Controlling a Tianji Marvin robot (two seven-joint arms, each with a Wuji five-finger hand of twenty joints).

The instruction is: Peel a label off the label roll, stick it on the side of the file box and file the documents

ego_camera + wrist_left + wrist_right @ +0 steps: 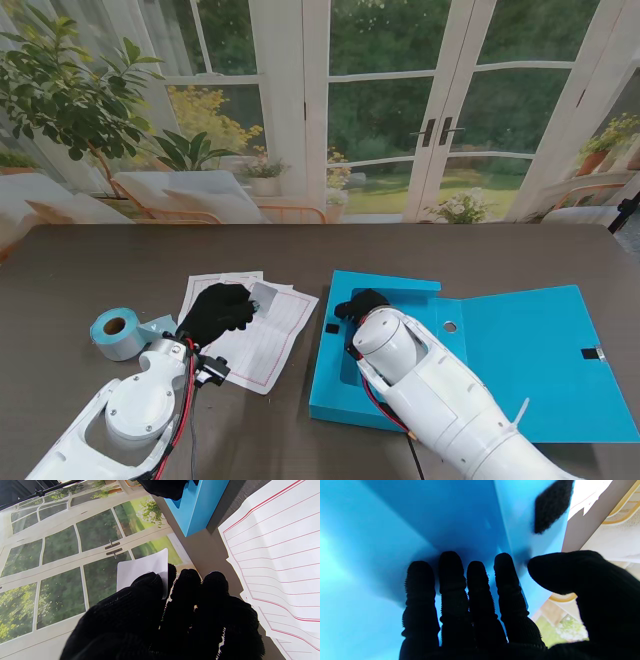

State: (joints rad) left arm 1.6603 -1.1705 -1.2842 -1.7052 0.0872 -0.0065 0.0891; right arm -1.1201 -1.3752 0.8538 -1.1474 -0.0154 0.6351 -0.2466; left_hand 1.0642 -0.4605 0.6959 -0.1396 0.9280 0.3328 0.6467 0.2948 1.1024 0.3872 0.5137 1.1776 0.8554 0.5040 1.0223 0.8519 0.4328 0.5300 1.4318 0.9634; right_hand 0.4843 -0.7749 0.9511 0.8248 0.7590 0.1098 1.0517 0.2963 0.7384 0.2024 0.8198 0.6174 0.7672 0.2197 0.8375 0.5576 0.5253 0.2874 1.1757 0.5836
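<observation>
While my left hand (215,312) hangs over the white papers (262,340), its black fingers (147,590) are pinched shut on a small white label (143,568), which sticks up past the fingertips. My right hand (362,304) is inside the open blue file box (395,290), with four fingers (450,580) laid flat and close together on the blue inside and the thumb out on the other side of the wall. The label roll (120,333) sits on the table (100,270), left of the papers.
</observation>
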